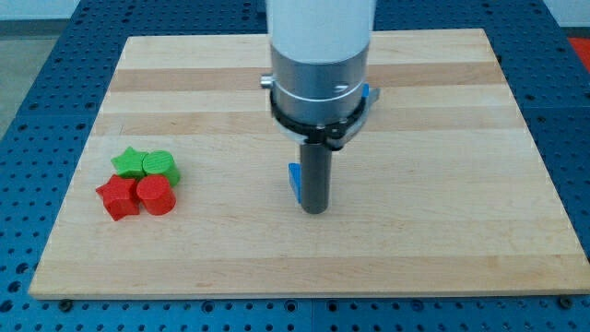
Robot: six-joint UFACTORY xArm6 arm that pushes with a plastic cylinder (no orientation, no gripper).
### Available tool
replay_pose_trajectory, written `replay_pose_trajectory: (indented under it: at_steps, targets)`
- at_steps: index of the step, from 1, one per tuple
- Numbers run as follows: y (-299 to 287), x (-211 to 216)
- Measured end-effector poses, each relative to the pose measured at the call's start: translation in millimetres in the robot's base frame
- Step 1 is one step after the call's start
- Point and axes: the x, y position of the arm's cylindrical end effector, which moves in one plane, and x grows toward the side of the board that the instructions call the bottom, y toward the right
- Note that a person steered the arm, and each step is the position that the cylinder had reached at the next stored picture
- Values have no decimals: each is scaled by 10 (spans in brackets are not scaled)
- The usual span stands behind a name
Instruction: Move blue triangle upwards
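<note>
- Rod end: my tip (315, 210) rests on the board (442, 212), at the view's bottom-right edge of the blue triangle (295, 180); contact appears likely but cannot be confirmed. No jaws exist on this tool, so no open or closed state applies.
- Blue triangle: near the board's middle; only a narrow strip shows at the view's left of the rod, the remainder hidden behind it.
- Blue cube (367, 92): toward the view's top and right of the blue triangle, well apart; only a sliver shows past the arm's housing.
- Green star (130, 162): well apart from the blue triangle, toward the view's left, near the board's left edge.
- Green cylinder (161, 165): just beside the green star, on the side facing the blue triangle.
- Red star (117, 196): directly toward the view's bottom from the green star, touching or nearly so.
- Red cylinder (156, 195): just beside the red star, below the green cylinder, on the side nearer the blue triangle.
</note>
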Motion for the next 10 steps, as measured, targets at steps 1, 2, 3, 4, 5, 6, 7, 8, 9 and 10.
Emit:
replay_pose_trajectory:
  at_steps: [1, 2, 3, 4, 5, 6, 7, 8, 9, 10]
  targets:
    - [-327, 2]
    - [-346, -255]
    - [-346, -692]
    - [-319, -942]
    - [-321, -919]
    - [-329, -883]
    - [-522, -883]
    - [-553, -765]
    - [-422, -512]
    - [-114, -545]
